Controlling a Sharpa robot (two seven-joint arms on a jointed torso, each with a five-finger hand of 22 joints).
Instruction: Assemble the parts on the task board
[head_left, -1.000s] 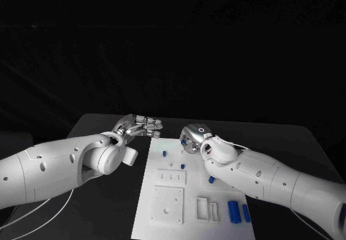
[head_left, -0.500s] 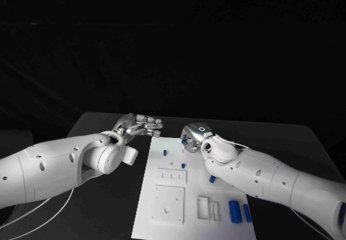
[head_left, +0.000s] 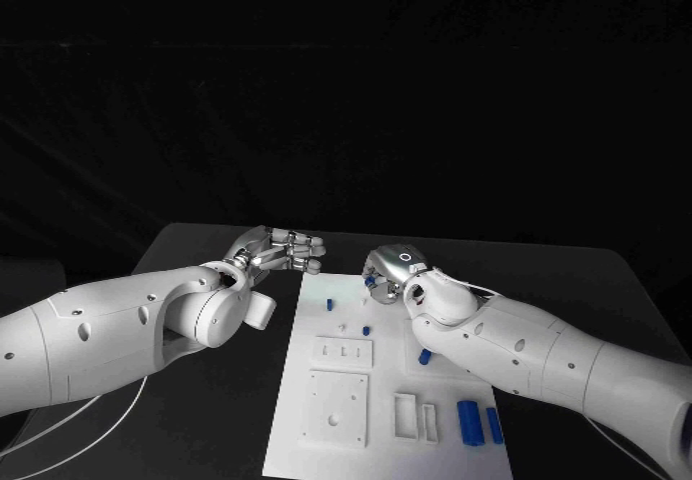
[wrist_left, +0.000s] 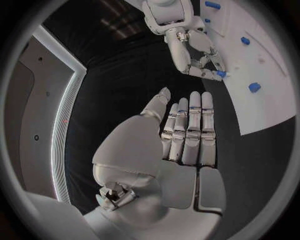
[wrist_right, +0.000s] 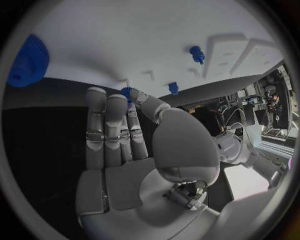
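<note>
At the far end of the white board, a small blue part is sitting pinched in the right hand; light, rigid and probably slippery, it is best gripped by its sides. The left hand is hovering beside the board, fingers loose, holding nothing.

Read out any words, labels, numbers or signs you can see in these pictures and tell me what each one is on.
None can be read. The task board, the blue parts and both arms carry no legible text. The right hand has a small ring mark on its back, a symbol and no lettering.
</note>
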